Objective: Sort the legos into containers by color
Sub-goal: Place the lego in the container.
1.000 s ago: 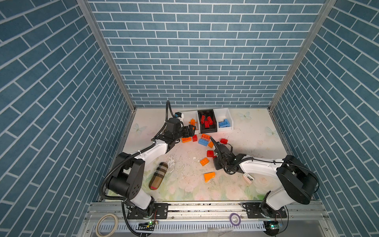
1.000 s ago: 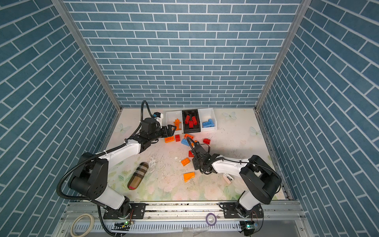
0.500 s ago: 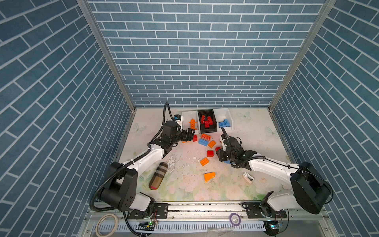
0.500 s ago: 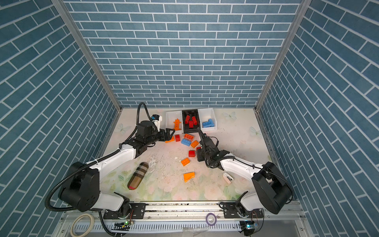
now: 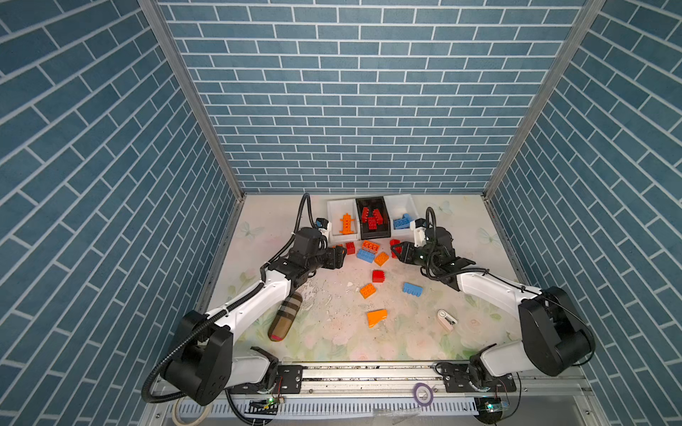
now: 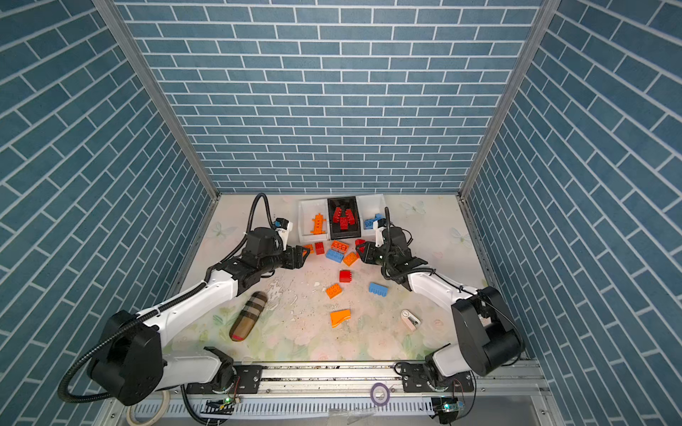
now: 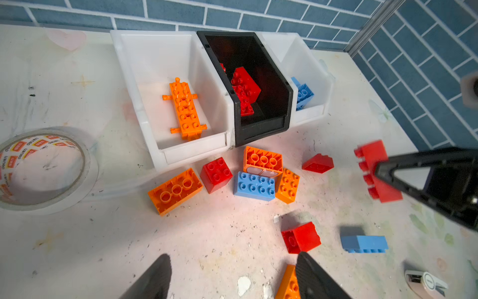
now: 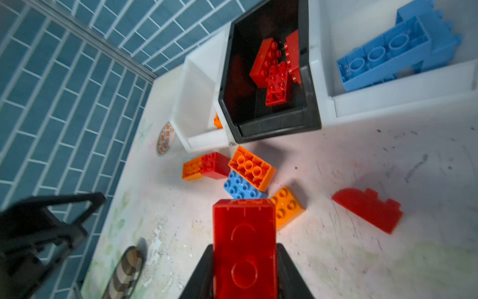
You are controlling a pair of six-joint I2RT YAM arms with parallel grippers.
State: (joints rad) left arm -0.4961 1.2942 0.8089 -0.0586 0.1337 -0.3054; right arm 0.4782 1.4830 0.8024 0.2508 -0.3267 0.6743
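A: Right gripper [image 5: 402,253] status?
B: Clamped on a red brick [image 8: 244,233], long end sticking out past the tips. It's above the table, just short of the black bin [image 7: 258,126].
A: Why black?
B: The other reds are in there. The spiky orange piece [image 7: 185,108] is in the white bin [image 7: 196,151] and the blues [image 8: 388,57] are in the other white bin [image 7: 310,114]. Holding it end-out should let it clear the low front lip.
A: Left gripper [image 7: 232,259]?
B: Jaws wide, nothing between. It's well above the table, facing the mixed cluster in front of the bins. My guess is the orange brick [image 7: 176,190] is next.
A: Leftovers?
B: That cluster, plus a few mid-table.
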